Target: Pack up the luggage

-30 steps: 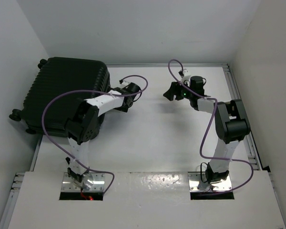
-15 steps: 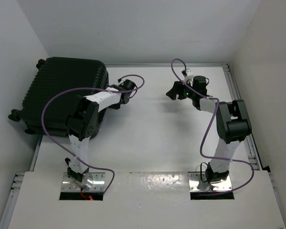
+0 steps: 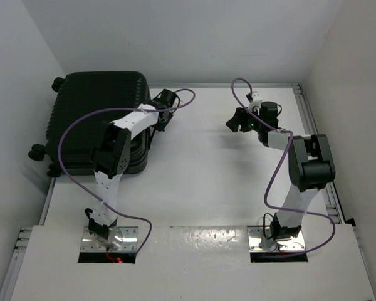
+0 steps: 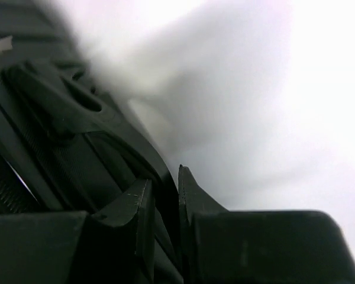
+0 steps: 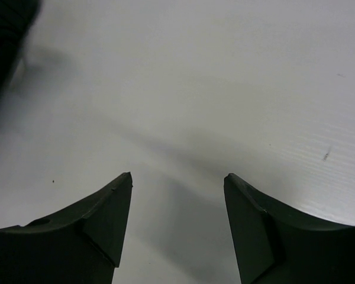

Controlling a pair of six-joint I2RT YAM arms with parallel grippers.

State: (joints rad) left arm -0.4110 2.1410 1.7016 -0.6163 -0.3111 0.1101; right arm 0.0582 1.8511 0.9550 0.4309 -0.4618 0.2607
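The luggage (image 3: 91, 116), a big black ribbed hard-shell suitcase with small wheels, lies closed on the back left of the white table. In the left wrist view its dark edge (image 4: 65, 118) fills the left side. My left gripper (image 3: 154, 118) is at its right edge, and its fingers (image 4: 164, 177) stand nearly together with the black carry handle of the case between them. My right gripper (image 3: 238, 119) hovers open over bare table at the back right, apart from the case. Its fingers (image 5: 177, 177) have nothing between them. A dark corner of the luggage (image 5: 3, 35) shows far left in that view.
White walls stand close behind and to the left of the luggage. A metal rail (image 3: 304, 116) runs along the table's right side. Purple cables loop above both arms. Bare white table (image 3: 200, 169) lies between the arms.
My left gripper moved back to the luggage's right edge and closed on its carry handle. The case shifted and turned slightly to the right. My right gripper drifted a little to the right, still open.
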